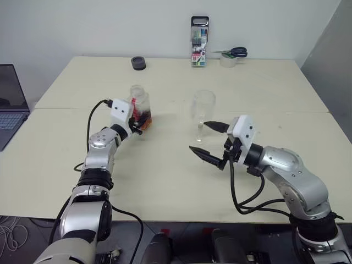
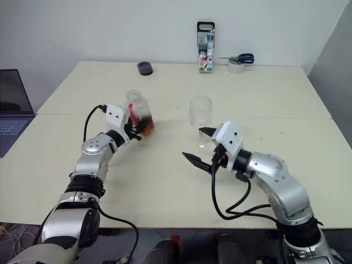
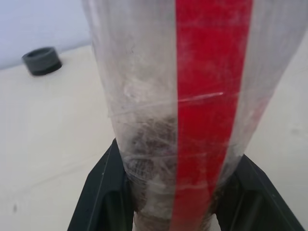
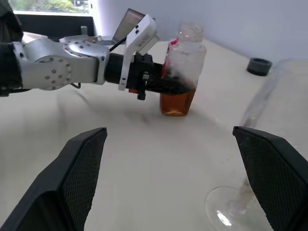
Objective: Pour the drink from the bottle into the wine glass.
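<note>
The cream desk (image 1: 165, 181) carries everything, with the wine glass (image 1: 203, 113) standing upright near its middle as the landmark. The right end effector (image 1: 208, 140) hovers just in front of the glass, its two black fingers spread wide and empty. To the glass's left, well apart, the left end effector (image 1: 141, 122) is clamped on the lower body of the bottle (image 2: 138, 111), which stands upright and uncapped. The drink (image 4: 176, 102) fills only the bottle's bottom part.
</note>
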Controlling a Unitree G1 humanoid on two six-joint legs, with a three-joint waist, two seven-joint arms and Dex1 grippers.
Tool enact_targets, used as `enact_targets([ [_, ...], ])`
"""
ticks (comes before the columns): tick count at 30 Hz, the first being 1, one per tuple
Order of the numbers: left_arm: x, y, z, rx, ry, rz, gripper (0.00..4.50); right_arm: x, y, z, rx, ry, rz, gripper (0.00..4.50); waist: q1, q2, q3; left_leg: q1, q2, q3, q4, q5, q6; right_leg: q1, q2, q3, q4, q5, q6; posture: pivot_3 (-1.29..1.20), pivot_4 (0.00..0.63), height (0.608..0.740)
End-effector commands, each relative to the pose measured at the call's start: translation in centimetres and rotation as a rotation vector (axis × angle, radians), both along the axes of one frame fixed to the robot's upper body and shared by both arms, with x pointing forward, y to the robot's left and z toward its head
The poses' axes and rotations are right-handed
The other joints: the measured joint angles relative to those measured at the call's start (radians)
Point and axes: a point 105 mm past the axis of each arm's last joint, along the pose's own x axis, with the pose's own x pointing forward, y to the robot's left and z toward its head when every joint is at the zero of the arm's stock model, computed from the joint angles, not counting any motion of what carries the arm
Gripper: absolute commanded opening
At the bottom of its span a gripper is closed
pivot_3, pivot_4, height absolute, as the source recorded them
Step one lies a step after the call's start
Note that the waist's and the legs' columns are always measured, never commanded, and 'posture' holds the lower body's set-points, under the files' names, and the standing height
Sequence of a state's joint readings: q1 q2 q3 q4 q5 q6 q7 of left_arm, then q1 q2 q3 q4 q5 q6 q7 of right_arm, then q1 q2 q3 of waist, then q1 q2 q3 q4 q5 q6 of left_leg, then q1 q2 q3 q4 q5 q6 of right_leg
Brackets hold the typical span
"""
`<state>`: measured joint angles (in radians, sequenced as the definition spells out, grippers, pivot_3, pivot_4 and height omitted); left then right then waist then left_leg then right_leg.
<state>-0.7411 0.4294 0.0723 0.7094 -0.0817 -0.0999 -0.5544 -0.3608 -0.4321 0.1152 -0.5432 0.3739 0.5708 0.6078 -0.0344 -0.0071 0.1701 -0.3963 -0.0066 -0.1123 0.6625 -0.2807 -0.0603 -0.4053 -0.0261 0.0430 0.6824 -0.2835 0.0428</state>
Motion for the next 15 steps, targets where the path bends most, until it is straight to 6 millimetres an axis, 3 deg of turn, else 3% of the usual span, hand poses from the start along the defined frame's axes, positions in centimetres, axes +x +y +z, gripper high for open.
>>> enact_targets([
  [1, 0.0, -2.4, 4.8, 0.137, -0.194, -0.067, 1.68, -0.4, -0.9, 1.6, 0.039, -0.083, -0.040, 4.50, 0.001, 0.000, 0.000, 0.000, 0.000, 0.000, 0.000, 0.000, 0.000, 0.000, 0.000, 0.000, 0.000, 0.000, 0.000, 0.00, 0.150, 0.740],
  [15, 0.0, -8.0, 10.4, 0.497, -0.530, -0.189, 1.68, 0.8, -6.3, 1.6, -0.031, -0.044, -0.141, 4.50, 0.002, -0.001, 0.000, 0.000, -0.001, 0.001, 0.000, 0.000, 0.001, 0.000, 0.000, 0.000, 0.000, 0.000, 0.000, 0.00, 0.150, 0.740],
])
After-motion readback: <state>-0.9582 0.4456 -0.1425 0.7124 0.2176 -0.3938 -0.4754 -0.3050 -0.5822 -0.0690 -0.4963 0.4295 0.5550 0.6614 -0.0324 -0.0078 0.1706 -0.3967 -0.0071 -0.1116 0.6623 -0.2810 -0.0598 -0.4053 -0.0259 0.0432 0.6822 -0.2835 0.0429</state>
